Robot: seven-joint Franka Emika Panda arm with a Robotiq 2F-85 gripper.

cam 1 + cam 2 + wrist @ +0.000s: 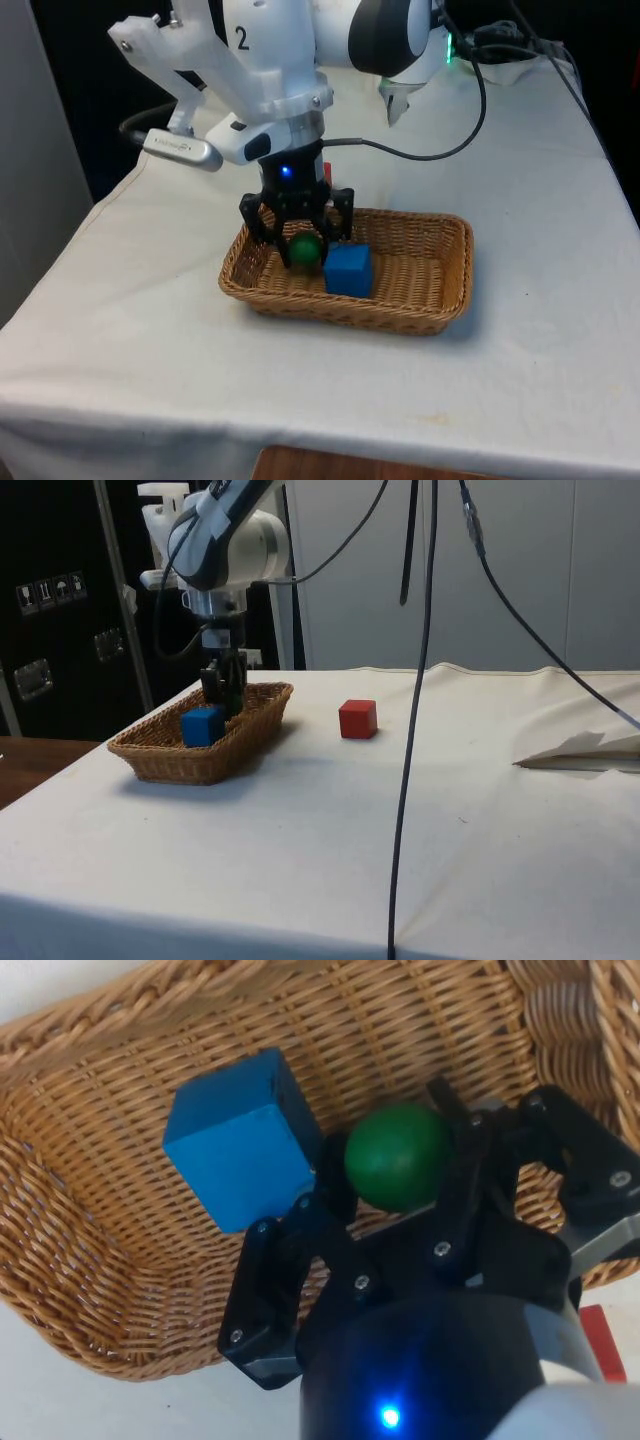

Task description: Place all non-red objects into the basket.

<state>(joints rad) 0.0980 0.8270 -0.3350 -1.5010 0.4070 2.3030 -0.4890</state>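
My gripper (305, 250) reaches down into the wicker basket (420, 318) at its end toward the front view's left, shut on a green ball (306, 247). In the wrist view the ball (397, 1155) sits between the two black fingers, low over the basket (100, 1020) floor. A blue cube (348, 270) lies in the basket right beside the ball, close to one finger (318, 1192). From the side, the gripper (225, 695) stands behind the blue cube (202, 725) inside the basket (190, 765). A red cube (357, 719) rests on the cloth just outside the basket; its corner (603, 1340) shows past the rim.
A black cable (440, 150) hangs from my arm above the cloth behind the basket. In the side view two dark cables (410, 730) hang down in front, and a folded white sheet (590, 750) lies at the table's right. The cloth around the basket is open.
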